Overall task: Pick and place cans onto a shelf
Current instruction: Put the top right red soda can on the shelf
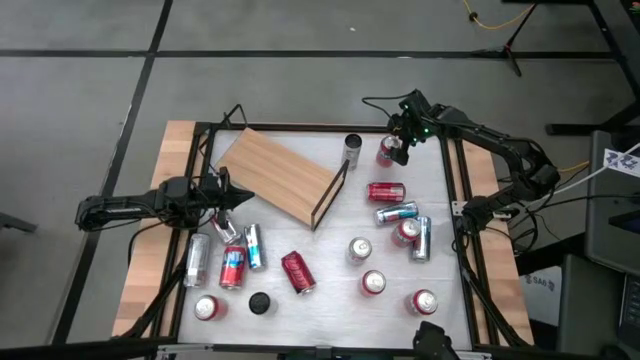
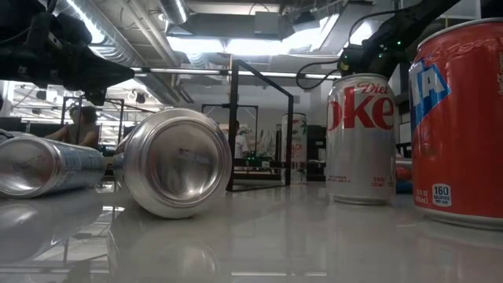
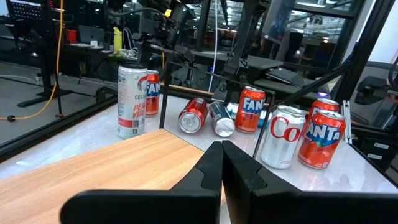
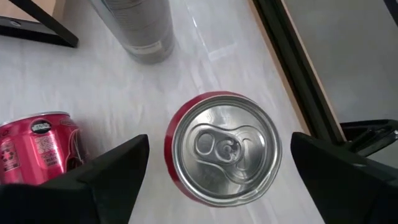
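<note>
Right end effector spread wide above upright red can — left end effector pressed together over shelf.

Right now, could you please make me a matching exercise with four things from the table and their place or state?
Things:
1. right tool
2. left tool
3. black disc
4. tall silver can

States:
A. shut, above the wooden shelf
B. flat on the table, among lying cans
C. open, directly over an upright red can
D. upright beside the shelf's black frame

Pairs: 1-C, 2-A, 3-B, 4-D
</note>
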Controlling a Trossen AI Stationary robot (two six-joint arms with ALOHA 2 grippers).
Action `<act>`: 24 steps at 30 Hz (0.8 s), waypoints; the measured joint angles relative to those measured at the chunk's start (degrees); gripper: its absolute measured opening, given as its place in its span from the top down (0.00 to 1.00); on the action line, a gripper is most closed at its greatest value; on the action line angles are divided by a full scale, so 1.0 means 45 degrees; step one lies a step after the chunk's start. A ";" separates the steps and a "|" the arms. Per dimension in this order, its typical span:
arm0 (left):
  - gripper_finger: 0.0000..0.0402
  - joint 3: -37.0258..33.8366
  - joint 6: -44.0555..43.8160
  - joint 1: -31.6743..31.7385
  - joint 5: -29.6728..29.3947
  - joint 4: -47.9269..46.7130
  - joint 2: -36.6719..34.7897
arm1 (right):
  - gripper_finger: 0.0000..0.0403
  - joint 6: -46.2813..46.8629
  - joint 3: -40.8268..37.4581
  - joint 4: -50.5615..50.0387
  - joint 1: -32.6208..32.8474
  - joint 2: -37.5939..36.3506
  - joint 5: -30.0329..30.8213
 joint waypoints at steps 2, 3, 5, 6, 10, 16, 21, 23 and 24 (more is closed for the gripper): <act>1.00 -0.0001 -0.0002 0.0000 -0.0002 0.0000 0.0000 | 0.05 0.0000 0.0000 -0.0022 0.0077 0.0000 0.0004; 1.00 0.0002 -0.0002 0.0000 -0.0002 0.0000 0.0002 | 0.05 0.0000 0.0000 -0.0051 0.0102 0.0000 0.0088; 1.00 0.0004 -0.0003 0.0000 -0.0002 0.0000 0.0003 | 0.05 0.0005 0.0000 -0.0107 0.0145 0.0000 0.0312; 1.00 0.0004 -0.0005 0.0000 0.0000 0.0000 0.0000 | 0.05 0.0009 0.0000 -0.0125 0.0192 0.0000 0.0404; 1.00 0.0002 -0.0003 0.0000 -0.0002 0.0000 0.0004 | 0.05 0.0010 0.0000 -0.0127 0.0349 0.0135 0.0667; 1.00 -0.0001 0.0000 0.0000 -0.0005 0.0000 0.0005 | 0.11 0.0000 0.0000 -0.0092 0.0603 0.0431 0.0998; 1.00 0.0003 -0.0002 0.0000 -0.0007 0.0000 0.0002 | 0.25 0.0005 0.0010 -0.0068 0.0578 0.0699 0.1132; 1.00 -0.0001 0.0000 0.0000 -0.0005 0.0000 0.0005 | 0.29 0.0005 0.0010 -0.0006 0.0578 0.0704 0.1132; 1.00 -0.0001 0.0000 0.0000 -0.0005 0.0000 0.0002 | 0.31 0.0005 0.0010 0.0017 0.0578 0.0704 0.1140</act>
